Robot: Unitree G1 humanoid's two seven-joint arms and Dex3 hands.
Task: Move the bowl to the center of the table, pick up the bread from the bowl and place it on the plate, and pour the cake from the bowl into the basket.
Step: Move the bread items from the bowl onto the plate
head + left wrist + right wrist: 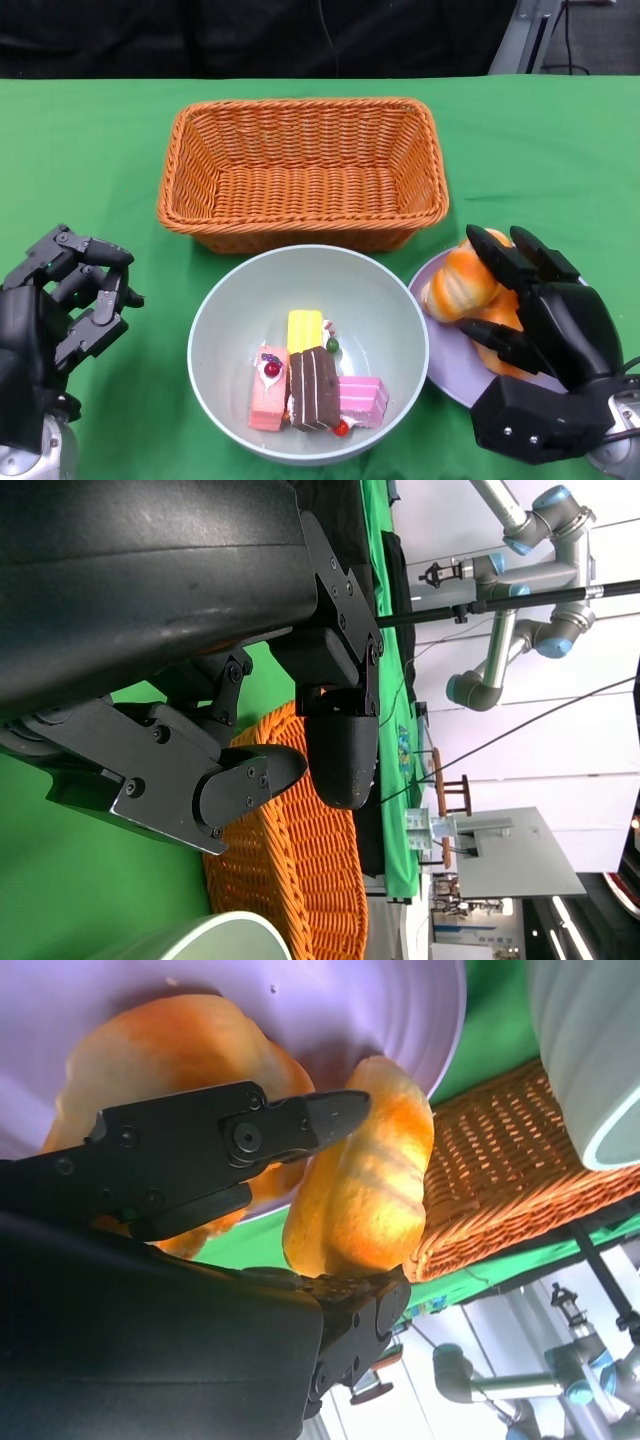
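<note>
Woven wicker basket [300, 170]; smooth round bowl [225, 320]; glossy bread [462, 283].

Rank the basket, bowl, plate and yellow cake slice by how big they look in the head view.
1. basket
2. bowl, about the same in area
3. plate, partly hidden by bread and the right hand, so its full size is uncertain
4. yellow cake slice, by far the smallest

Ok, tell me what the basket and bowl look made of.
Basket: woven wicker or rattan, orange-brown; the interlaced strands show, though it could be plastic imitation. Bowl: smooth pale grey-green, faint sheen, likely plastic or glazed ceramic; the look leaves that open.
</note>
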